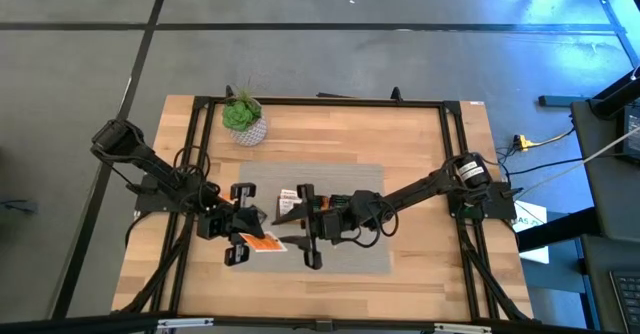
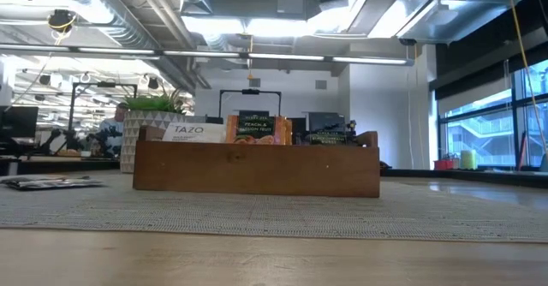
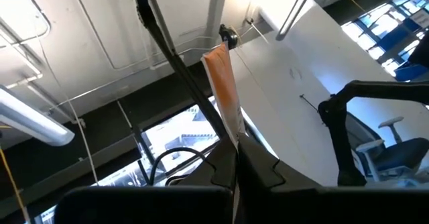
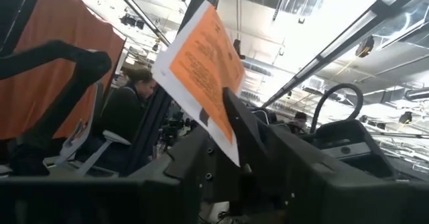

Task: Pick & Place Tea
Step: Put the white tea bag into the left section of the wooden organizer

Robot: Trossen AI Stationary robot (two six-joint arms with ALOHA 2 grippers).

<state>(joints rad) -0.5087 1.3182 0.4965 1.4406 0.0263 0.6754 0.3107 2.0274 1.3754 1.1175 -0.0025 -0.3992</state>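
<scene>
An orange-and-white tea sachet (image 1: pixel 264 243) hangs in the air above the grey mat (image 1: pixel 352 186), with my left gripper (image 1: pixel 250 237) shut on it. My right gripper (image 1: pixel 286 224) faces it from the table's right. In the right wrist view its open fingers stand on either side of the sachet's (image 4: pixel 201 63) lower corner. The low view shows neither gripper. It shows the wooden tray (image 2: pixel 257 171) on the mat with white (image 2: pixel 195 132), orange (image 2: pixel 257 130) and dark (image 2: pixel 330 136) sachets standing upright in it. My left gripper pinches the sachet's lower edge (image 3: pixel 232 142) between its two fingers. The fingers slant upward and the sachet (image 3: pixel 224 90) sticks up out of them, edge-on to the wrist camera, clear of table and tray. My right gripper's finger (image 4: pixel 240 120) overlaps the sachet's corner (image 4: pixel 224 140). I cannot tell whether it touches.
A small green plant (image 1: pixel 243 117) in a white pot stands at the far left of the table, behind the tray in the low view. A dark sachet (image 2: pixel 51 181) lies flat on the mat left of the tray. Black frame rails (image 1: pixel 452 154) run along the table's sides.
</scene>
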